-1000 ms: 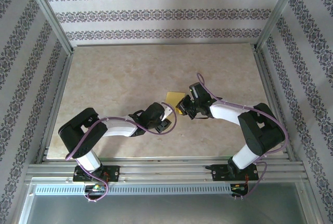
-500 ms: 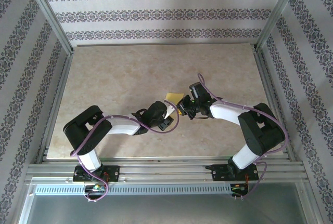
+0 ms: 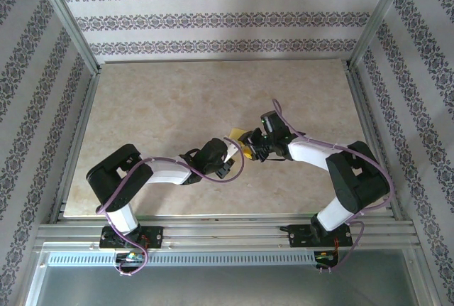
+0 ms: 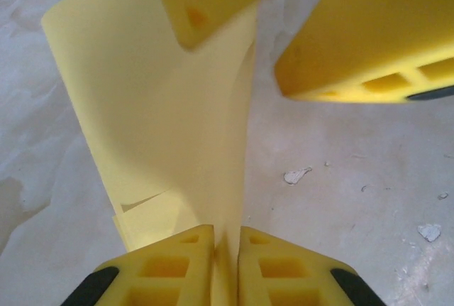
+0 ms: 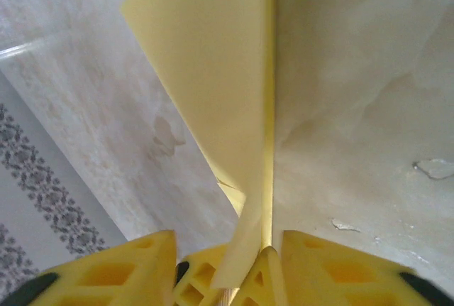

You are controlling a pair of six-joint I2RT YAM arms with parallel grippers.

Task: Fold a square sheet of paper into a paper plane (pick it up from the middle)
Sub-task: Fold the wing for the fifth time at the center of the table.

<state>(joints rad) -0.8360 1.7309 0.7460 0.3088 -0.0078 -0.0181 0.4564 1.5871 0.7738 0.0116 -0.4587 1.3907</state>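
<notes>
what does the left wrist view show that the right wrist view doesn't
The left wrist view adds a closer look at the left arm's yellow fingers nearly closed on the thin yellow sheet of paper. The right wrist view adds the floral-patterned grey wall beyond the pale marble-look table. Both share the paper, that table, and the right arm's yellow fingers spread apart.

Soft even light, blurred wrist close-ups

Left gripper (image 4: 225,242): shifted right toward frame centre, jaws now nearly closed onto the square sheet of paper (image 4: 156,107). Right gripper (image 3: 250,150): grip loosened, jaws parted. Sheet: less exposed from above.
</notes>
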